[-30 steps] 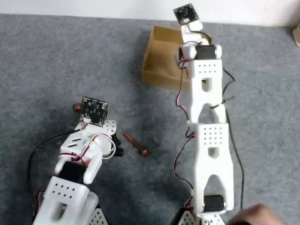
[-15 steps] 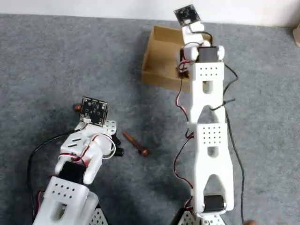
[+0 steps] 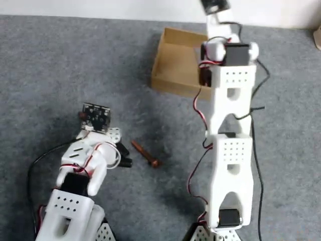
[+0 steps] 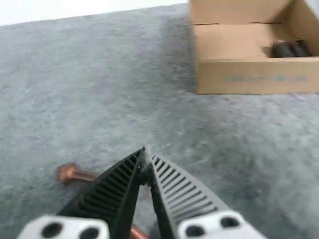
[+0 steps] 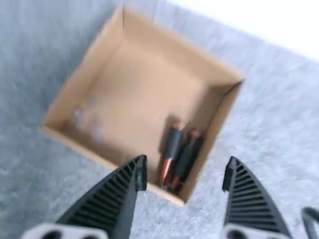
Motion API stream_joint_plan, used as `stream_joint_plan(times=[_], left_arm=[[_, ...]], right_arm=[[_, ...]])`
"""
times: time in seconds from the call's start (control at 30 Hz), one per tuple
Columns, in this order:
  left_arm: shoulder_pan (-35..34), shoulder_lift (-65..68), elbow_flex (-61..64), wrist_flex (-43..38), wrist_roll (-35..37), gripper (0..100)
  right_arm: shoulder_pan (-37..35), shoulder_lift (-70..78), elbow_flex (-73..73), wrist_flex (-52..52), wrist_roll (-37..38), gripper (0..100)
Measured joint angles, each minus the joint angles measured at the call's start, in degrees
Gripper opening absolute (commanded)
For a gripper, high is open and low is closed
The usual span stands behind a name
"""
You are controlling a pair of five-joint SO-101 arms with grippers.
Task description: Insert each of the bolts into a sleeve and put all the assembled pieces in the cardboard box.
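A copper bolt (image 3: 144,154) lies loose on the grey carpet between the two arms. A second bolt (image 4: 72,174) lies just beside and below my left gripper (image 4: 147,158), whose fingers are shut with nothing seen between the tips; its head (image 3: 82,115) peeks out by the left arm's camera. The cardboard box (image 3: 170,83) sits at the back of the carpet. My right gripper (image 5: 185,167) hangs open above the box (image 5: 75,134), over two assembled dark sleeves with bolts (image 5: 178,152) lying against one inner wall. The left wrist view shows them inside the box (image 4: 249,77) too.
The right arm (image 3: 228,150) stretches from the front edge up over the box's right side, red wires trailing beside it. The left arm (image 3: 83,170) sits at the front left. Open carpet lies left of the box and between the arms.
The right arm has swung to the right and farther back over the box, its wrist camera now at the picture's top edge. The left arm shifted slightly left. The loose bolt has not moved.
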Motion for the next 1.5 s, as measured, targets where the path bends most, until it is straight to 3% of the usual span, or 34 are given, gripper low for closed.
stream_joint_plan(times=[0.17, 0.27, 0.53, 0.67, 0.93, 1.13, 1.3, 1.4, 1.5], left_arm=[[-1.67, 0.00, 0.00, -1.05, 0.00, 1], [-1.41, 0.00, 0.00, -1.05, -0.09, 1], [-7.21, 0.00, -4.57, 4.48, 0.00, 1], [-7.30, 0.00, -4.66, 4.92, 0.88, 1], [-7.74, 9.76, -12.92, 8.62, 1.14, 1], [-7.82, 34.02, -27.69, 12.84, 2.64, 1], [-8.09, 52.22, -42.29, 23.12, 4.13, 1], [-11.08, 58.11, -47.82, 29.80, 11.96, 1], [-14.86, 62.77, -49.85, 30.59, 20.04, 1]], right_arm=[[-0.09, -12.57, 1.67, 0.09, -0.35, 22.1], [-2.20, -24.35, 12.31, 0.09, -0.35, 22.1], [-17.14, -62.24, 63.03, -0.09, -0.70, 22.1], [-24.35, -80.09, 91.69, -7.30, -0.70, 22.1], [-27.34, -103.91, 141.10, -22.59, -0.70, 22.1], [-27.52, -108.57, 154.02, -30.86, -0.70, 22.1], [-27.52, -109.27, 162.02, -36.40, -0.70, 22.1], [-27.52, -109.63, 165.71, -39.74, -0.70, 22.1], [-27.52, -109.71, 168.44, -41.93, -0.70, 22.1]])
